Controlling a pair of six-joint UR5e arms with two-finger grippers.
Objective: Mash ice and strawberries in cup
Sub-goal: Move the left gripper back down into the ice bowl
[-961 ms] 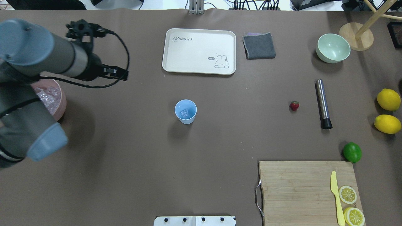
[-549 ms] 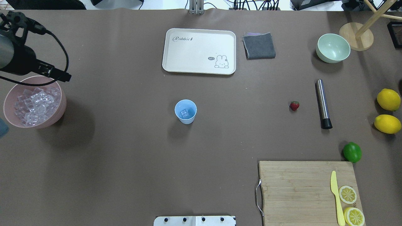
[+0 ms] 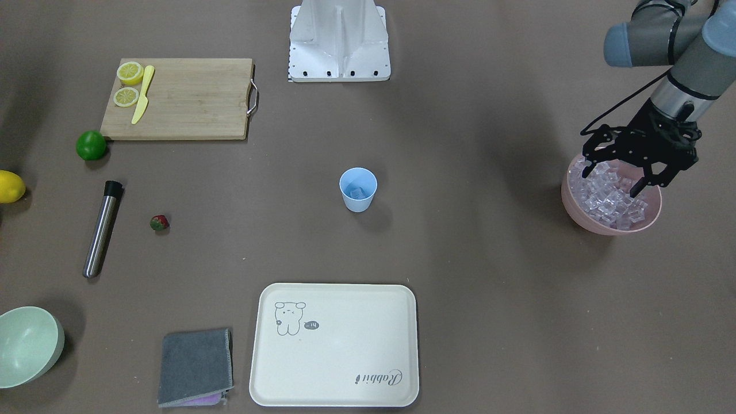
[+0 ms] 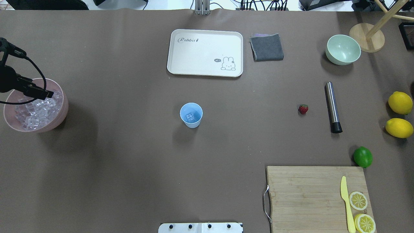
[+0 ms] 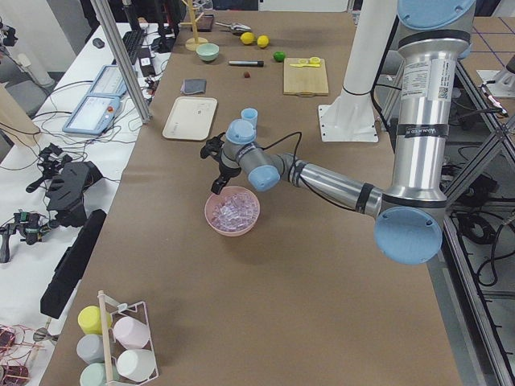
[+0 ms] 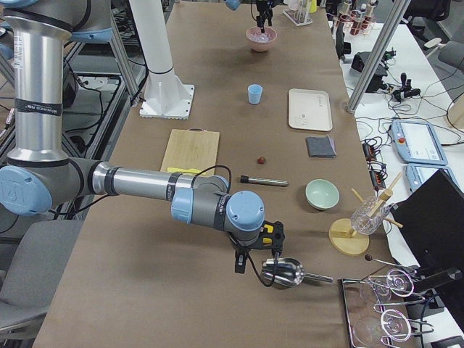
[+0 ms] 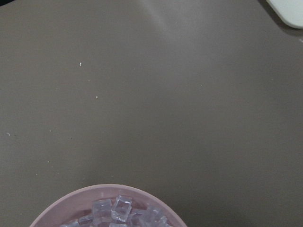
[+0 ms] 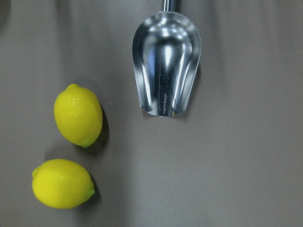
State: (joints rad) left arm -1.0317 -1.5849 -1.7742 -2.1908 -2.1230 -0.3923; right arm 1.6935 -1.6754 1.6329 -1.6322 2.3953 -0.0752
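Observation:
The light-blue cup [image 4: 194, 124] stands mid-table with one ice cube [image 4: 190, 116] inside; it also shows in the front view [image 3: 357, 204]. More ice [image 3: 609, 198] fills the pink bowl [image 3: 604, 225] at the table's left end. My left gripper [image 3: 611, 181] is open, fingers spread just above the ice, holding nothing. The small red strawberry [image 4: 303, 109] lies on the table to the right, far from both grippers. My right gripper [image 6: 254, 259] shows only in the right side view, beside a metal scoop [image 8: 165, 61]; it is open.
A steel cylinder [image 4: 332, 106] lies right of the strawberry. A cream tray [image 4: 204, 53], a grey cloth [image 4: 266, 47] and a pale green bowl [image 4: 343, 49] sit at the back. A lime [image 4: 362, 156], two lemons [image 4: 400, 102] and a cutting board [image 4: 304, 197] are at right.
My left arm has swung left, away from the table's middle, and the gripper has come down over the pink bowl of ice. Cup and strawberry have not moved.

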